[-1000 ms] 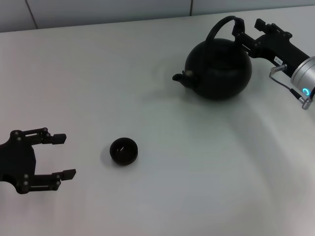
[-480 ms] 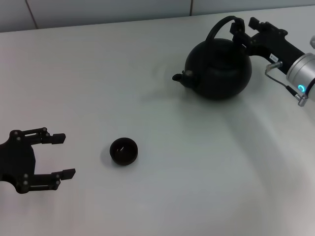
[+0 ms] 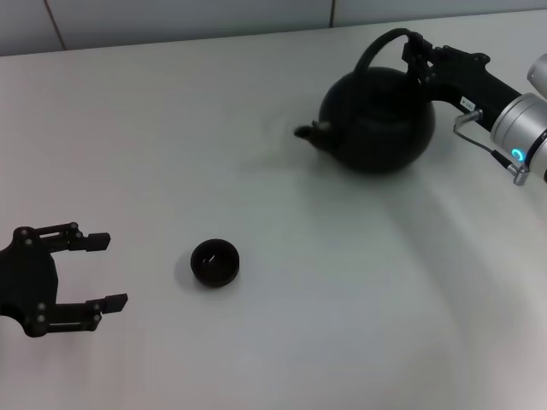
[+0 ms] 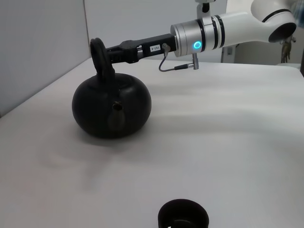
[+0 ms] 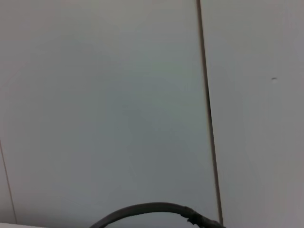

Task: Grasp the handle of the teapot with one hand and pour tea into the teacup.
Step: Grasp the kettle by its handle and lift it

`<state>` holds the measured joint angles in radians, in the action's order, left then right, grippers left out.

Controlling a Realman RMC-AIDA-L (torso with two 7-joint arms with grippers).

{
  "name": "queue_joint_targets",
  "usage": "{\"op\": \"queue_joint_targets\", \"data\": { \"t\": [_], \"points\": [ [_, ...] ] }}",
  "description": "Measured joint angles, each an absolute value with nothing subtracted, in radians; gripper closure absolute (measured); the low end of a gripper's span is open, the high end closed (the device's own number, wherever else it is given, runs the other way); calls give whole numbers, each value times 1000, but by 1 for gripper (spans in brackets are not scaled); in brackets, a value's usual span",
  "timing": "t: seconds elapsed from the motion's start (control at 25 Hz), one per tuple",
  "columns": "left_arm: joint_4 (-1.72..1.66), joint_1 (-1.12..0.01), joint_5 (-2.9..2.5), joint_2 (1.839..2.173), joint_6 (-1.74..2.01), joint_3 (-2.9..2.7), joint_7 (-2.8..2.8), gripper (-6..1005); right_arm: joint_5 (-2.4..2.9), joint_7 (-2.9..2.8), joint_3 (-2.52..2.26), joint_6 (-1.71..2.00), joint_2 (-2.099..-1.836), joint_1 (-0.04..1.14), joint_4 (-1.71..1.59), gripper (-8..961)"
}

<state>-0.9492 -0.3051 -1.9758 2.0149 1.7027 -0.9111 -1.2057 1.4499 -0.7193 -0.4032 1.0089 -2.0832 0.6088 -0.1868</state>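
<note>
Nearest the camera in the head view, the left gripper [image 3: 107,272] sat at the lower left of the frame, low over the white table [image 3: 282,342], its two black fingers [image 3: 85,242] spread wide with nothing between them. It was parked well apart from everything else.

Just beyond it, toward the lower middle of the frame, stood the teacup [image 3: 214,262], a tiny black bowl upright on the table, near the left gripper but not touching it. In the left wrist view only the cup's [image 4: 183,218] rim showed at the bottom edge of the frame.

Farther back, at the upper right of the head view, was the teapot [image 3: 376,124], round and matte black, with its short spout [image 3: 305,133] pointing toward the left of the frame. The teapot was well apart from the teacup. Its base rested on the table. In the left wrist view the teapot [image 4: 111,107] filled the left middle of the frame, its spout [image 4: 117,114] facing the camera.

The handle [image 3: 385,43] arched over the pot's top. The right gripper [image 3: 416,53] reached in from the upper right edge and its fingers were pinched onto the handle's right side. The left wrist view showed the same grip at the handle [image 4: 99,54], with the right gripper [image 4: 110,55] coming in level from the silver arm [image 4: 223,33].

The right wrist view showed only a pale wall [image 5: 104,104] and the teapot's dark handle [image 5: 152,209] along the bottom of the frame.
</note>
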Motion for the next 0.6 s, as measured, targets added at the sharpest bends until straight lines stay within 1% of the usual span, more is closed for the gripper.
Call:
{"op": "queue_joint_targets", "data": {
  "t": [0.24, 0.6],
  "points": [
    [-949, -307, -1989, 2014, 1703, -911, -1206, 214, 1449, -719, -402, 1012, -2083, 607, -188, 819],
    [-951, -310, -2004, 2013, 1703, -911, -1207, 214, 1449, -718, -403, 1025, -2084, 598, -184, 834]
  ]
}}
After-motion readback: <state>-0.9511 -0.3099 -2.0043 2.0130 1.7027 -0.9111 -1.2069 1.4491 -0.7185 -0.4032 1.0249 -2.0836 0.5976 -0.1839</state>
